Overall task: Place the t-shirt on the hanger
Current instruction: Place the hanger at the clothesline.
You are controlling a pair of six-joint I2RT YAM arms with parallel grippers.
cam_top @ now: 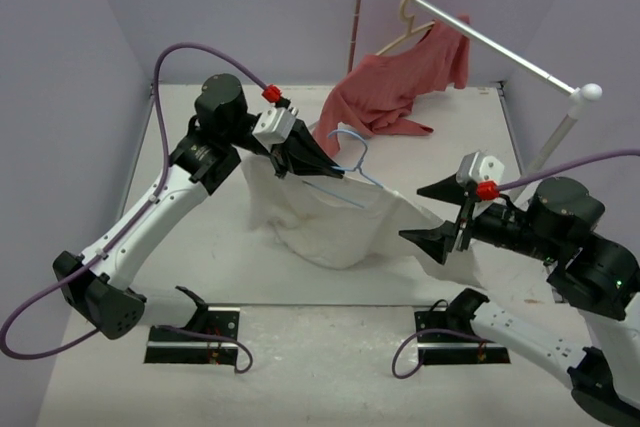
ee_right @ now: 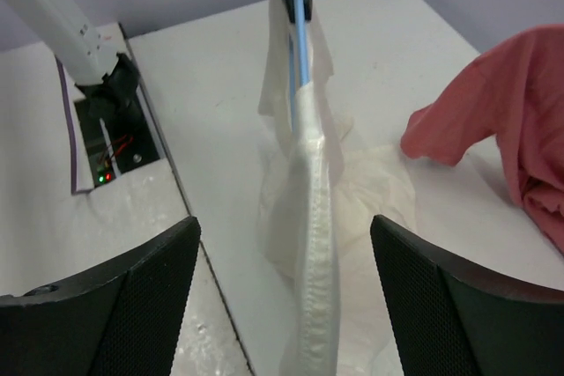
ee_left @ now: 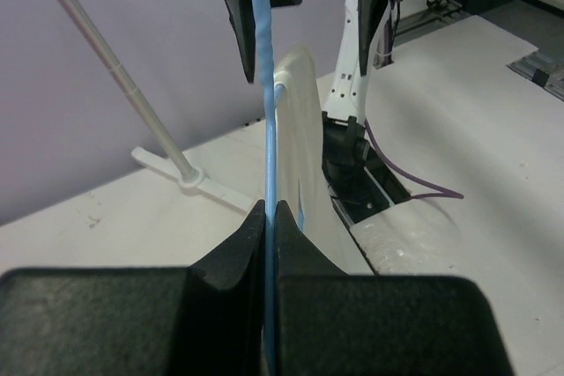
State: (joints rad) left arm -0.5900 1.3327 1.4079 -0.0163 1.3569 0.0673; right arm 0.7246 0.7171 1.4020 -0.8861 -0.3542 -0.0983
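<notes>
My left gripper point(cam_top: 318, 165) is shut on the wire of the light-blue hanger point(cam_top: 350, 152) and holds it above the table. In the left wrist view my jaws point(ee_left: 270, 210) pinch the blue wire point(ee_left: 268, 103). The cream-white t-shirt point(cam_top: 330, 217) hangs from the hanger, its lower part resting on the table; it also shows in the left wrist view point(ee_left: 300, 129). My right gripper point(cam_top: 425, 213) is open at the shirt's right end. In the right wrist view a seamed edge of the shirt point(ee_right: 317, 288) runs between my open fingers point(ee_right: 284, 226), touching neither, with the hanger point(ee_right: 300, 33) beyond.
A salmon-red shirt point(cam_top: 400, 92) hangs on a beige hanger point(cam_top: 410, 17) from a white rail point(cam_top: 480, 37) at the back right and spills onto the table; it also shows in the right wrist view point(ee_right: 502, 112). The rack's foot point(ee_left: 189, 178) stands on the table. Purple walls enclose the workspace.
</notes>
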